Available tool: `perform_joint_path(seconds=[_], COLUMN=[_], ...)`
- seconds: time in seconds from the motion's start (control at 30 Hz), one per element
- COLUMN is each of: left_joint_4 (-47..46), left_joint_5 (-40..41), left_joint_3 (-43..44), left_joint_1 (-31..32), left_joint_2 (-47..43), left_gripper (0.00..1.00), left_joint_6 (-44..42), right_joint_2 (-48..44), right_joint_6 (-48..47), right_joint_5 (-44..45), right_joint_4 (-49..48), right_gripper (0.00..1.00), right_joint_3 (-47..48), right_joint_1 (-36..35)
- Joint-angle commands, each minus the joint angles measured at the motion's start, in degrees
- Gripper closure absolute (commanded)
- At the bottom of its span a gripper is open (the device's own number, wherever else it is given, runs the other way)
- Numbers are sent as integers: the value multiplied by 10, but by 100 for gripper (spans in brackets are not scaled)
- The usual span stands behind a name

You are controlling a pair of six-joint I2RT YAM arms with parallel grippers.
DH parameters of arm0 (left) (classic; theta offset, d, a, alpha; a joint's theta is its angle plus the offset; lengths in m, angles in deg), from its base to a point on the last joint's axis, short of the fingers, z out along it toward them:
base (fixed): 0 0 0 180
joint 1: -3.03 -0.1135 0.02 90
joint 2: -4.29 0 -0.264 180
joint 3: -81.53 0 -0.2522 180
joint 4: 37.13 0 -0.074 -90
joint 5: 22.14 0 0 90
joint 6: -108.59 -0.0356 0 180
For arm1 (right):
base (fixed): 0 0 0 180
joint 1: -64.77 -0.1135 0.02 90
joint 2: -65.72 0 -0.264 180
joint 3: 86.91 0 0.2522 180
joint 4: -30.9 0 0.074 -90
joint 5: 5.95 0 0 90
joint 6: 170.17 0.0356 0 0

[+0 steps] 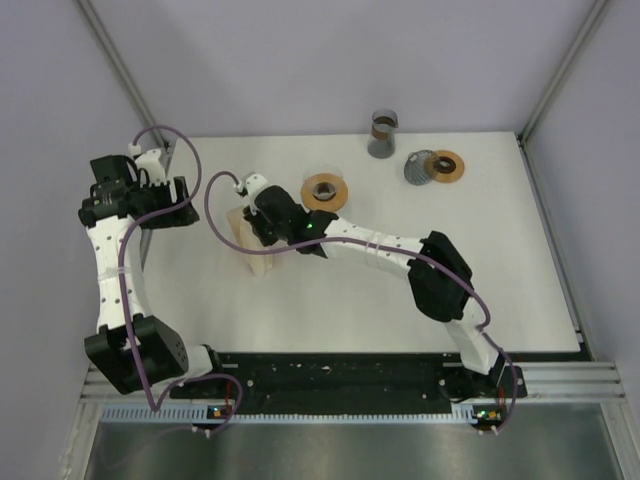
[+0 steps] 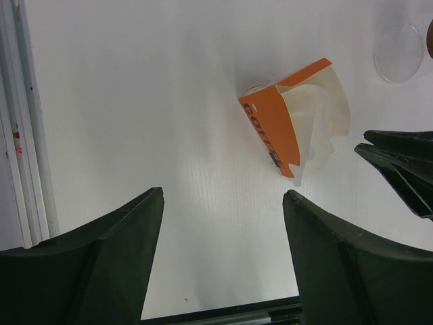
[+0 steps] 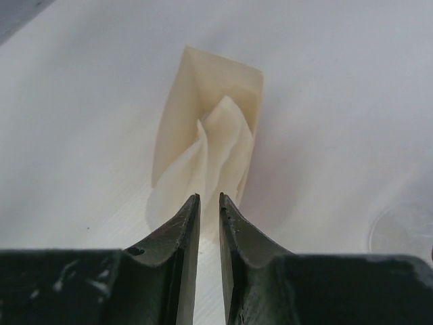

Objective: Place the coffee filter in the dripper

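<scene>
Coffee filter is not in the dripper yet. It's part of a cream-coloured bunch poking out of the open end of an orange box. The box lies on its side on the white table, left of centre.

The right gripper is reaching across to that box. Its two fingers are squeezed down to a thin slit right at the loose paper edges. In the wrist view a fold of paper seems to run down toward the slit. I honestly can't tell if it's pinching a sheet or just sitting beside it. From the other arm's camera, the finger tips look just beside the paper.

The left gripper is spread wide with nothing between its fingers. It hangs above bare table on the near-left side of the box, well apart from it.

The dripper is the clear round one with a brown ring, sitting just beyond the right wrist and near the box. Further back right there's a grey cone touching another brown ring, and a small glass jug by the back edge.
</scene>
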Motion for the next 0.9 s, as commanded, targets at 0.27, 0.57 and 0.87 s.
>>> perform_joint_path(seconds=[0.27, 0.57, 0.87], left_joint_4=[-21, -19, -19], left_joint_5=[-18, -23, -26], left_joint_3=[-5, -9, -9], left_joint_1=[-2, -2, -3], left_joint_2=[-14, -14, -13], left_gripper=[23, 23, 23], left_joint_6=[-8, -10, -11], right_joint_2=[14, 55, 49], right_joint_6=[24, 20, 19], right_joint_5=[-54, -41, -42], right_joint_4=[-21, 14, 15], right_gripper=[76, 73, 73], right_joint_3=[0, 34, 36], right_joint_1=[-7, -7, -7])
